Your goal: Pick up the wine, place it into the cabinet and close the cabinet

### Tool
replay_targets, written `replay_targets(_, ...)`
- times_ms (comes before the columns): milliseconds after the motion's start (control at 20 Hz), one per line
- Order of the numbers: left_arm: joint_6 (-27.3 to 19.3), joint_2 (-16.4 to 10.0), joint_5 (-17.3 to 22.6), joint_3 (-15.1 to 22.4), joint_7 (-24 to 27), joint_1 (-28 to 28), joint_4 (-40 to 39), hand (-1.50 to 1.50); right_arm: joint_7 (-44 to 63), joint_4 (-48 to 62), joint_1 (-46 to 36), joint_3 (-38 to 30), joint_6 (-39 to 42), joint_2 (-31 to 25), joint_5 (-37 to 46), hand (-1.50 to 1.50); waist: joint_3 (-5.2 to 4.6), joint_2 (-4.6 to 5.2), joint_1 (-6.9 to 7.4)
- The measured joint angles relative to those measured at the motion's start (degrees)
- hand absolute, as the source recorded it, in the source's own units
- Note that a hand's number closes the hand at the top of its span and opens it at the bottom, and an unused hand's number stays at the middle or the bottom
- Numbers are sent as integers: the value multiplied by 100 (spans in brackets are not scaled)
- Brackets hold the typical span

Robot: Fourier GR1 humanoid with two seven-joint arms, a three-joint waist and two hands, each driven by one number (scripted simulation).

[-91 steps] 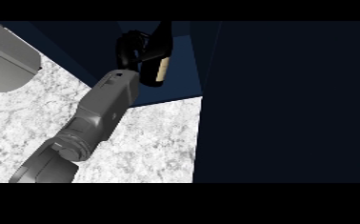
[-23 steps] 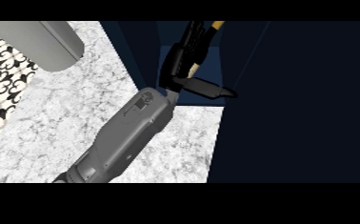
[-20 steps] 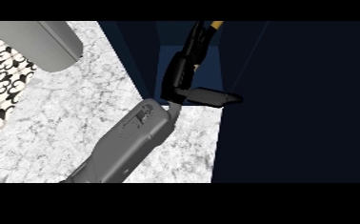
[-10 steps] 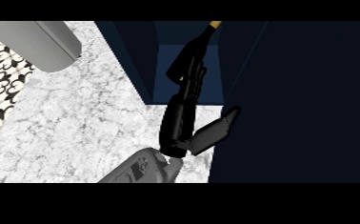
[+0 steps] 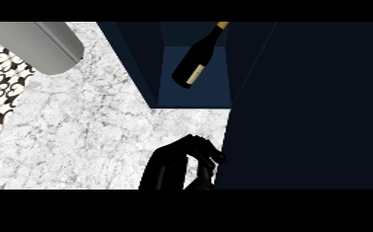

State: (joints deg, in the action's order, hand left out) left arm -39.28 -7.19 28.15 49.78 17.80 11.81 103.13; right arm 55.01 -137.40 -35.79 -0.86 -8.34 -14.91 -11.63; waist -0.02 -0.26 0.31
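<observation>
Dark wine leaning inside far cabinet; left hand near, fingers curled empty, just beside door.

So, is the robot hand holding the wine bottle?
No, the wine bottle sits inside the cabinet, apart from the robot hand lower down over the counter.

My hand is cut off by the frame's lower edge, wrist and forearm out of sight, but black against the light counter I can make out its curled fingers. The wine loses the tip of its neck at the top edge. At upper left, a grey object and a black-and-white patterned patch are cropped beyond telling what they are.
</observation>
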Motion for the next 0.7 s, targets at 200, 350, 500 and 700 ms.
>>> replay_targets(200,304,-624,3,60,28,-568,740,150,19,-31,100,181,53,54,-21,150,1,0,4)
replay_targets(350,560,-1084,52,36,117,-947,1167,150,-15,-9,-14,483,222,60,-70,150,6,1,34)
replay_targets(500,1063,-1613,317,-213,326,-1352,1447,150,-97,-11,-36,690,386,140,-142,150,1,6,38)
replay_targets(700,1585,-2229,665,-605,509,-1819,1842,150,-35,14,-24,1207,374,524,-220,150,1,8,76)
